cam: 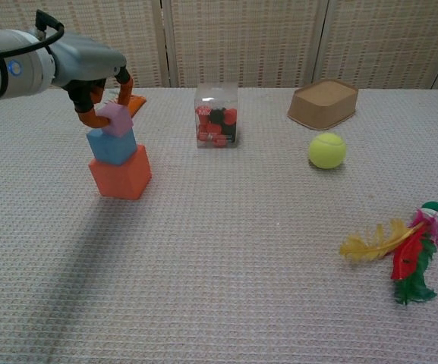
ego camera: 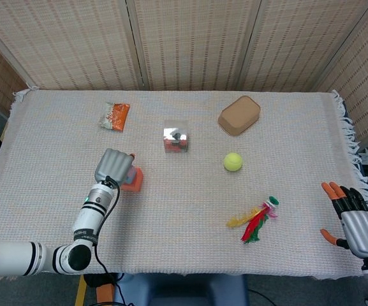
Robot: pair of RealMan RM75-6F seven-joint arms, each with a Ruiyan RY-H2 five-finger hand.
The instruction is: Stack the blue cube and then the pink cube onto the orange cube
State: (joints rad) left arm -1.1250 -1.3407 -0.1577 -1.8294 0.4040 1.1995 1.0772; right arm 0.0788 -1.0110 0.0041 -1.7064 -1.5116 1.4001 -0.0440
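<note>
At nine o'clock, the pink cube point(cam: 115, 119), pinched tilted by the left hand point(cam: 89, 72) fingers point(cam: 125, 89), may be toppled off the blue cube point(cam: 111, 146).

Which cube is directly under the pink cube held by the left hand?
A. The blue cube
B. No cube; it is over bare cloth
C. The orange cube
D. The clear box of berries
A. In the chest view the left hand holds the pink cube tilted on top of the blue cube, which sits on the orange cube.
</note>
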